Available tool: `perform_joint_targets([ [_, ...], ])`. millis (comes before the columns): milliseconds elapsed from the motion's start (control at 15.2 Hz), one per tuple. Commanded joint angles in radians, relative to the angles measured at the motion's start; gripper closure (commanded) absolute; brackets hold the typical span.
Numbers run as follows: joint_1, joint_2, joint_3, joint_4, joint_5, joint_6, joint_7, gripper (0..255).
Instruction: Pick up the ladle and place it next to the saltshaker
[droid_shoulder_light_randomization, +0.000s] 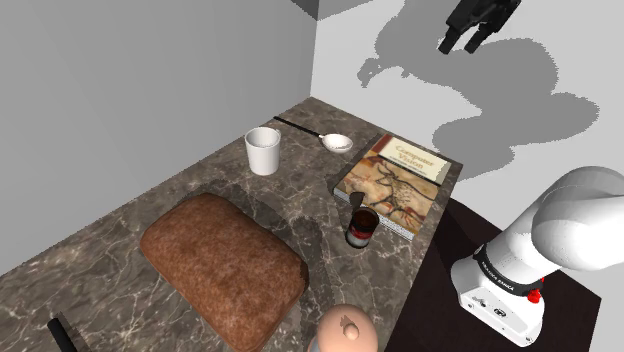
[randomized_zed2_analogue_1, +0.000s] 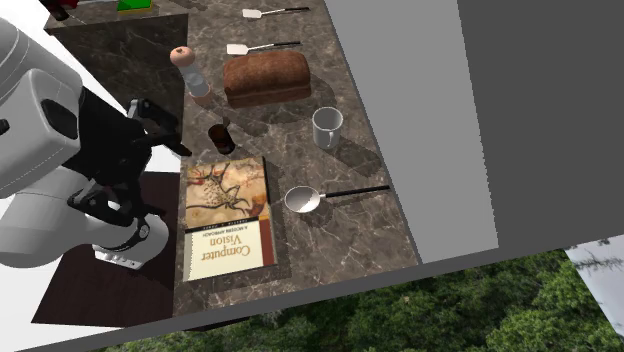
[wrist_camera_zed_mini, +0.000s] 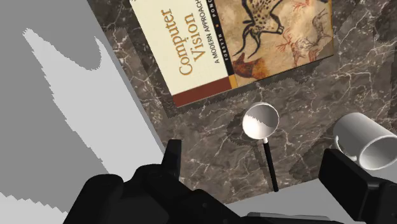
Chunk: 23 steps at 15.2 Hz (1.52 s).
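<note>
The claw hangs high over the far end of the counter, well above everything on it. In the wrist view its fingers stand wide apart and hold nothing.

The ladle lies flat on the dark marbled counter below that gap, untouched. In the shoulder view the ladle sits at the far end of the counter. Its pale bowl is just beside the book's far corner, and its thin dark handle runs left toward the wall. A white mug stands upright near the handle, on its near side and apart from it. The book lies flat at the counter's right edge, cover up.

Just near of the book stands a small dark jar. A brown loaf lies to the jar's left.

The saltshaker has a rounded pinkish top. It stands at the shoulder view's near edge, past the jar and the loaf and well apart from the ladle.

In the second exterior view the ladle lies between the book and the wall. The saltshaker stands beyond the jar, beside the loaf. Two spatulas lie farther along.
</note>
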Motion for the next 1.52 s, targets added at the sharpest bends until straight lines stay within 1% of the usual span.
perform_joint_targets([
  [0,0.0,0.0,0.0,0.0,0.0,0.0,0.0,0],
  [330,0.03,0.128,-0.003,-0.03,0.013,0.141,-0.042,0],
  [726,0.066,0.31,-0.004,-0.025,0.033,0.297,-0.097,0],
  [1056,0.095,0.477,-0.002,0.013,0.055,0.408,-0.145,0],
  [1452,0.124,0.689,0.007,0.097,0.085,0.514,-0.205,0],
])
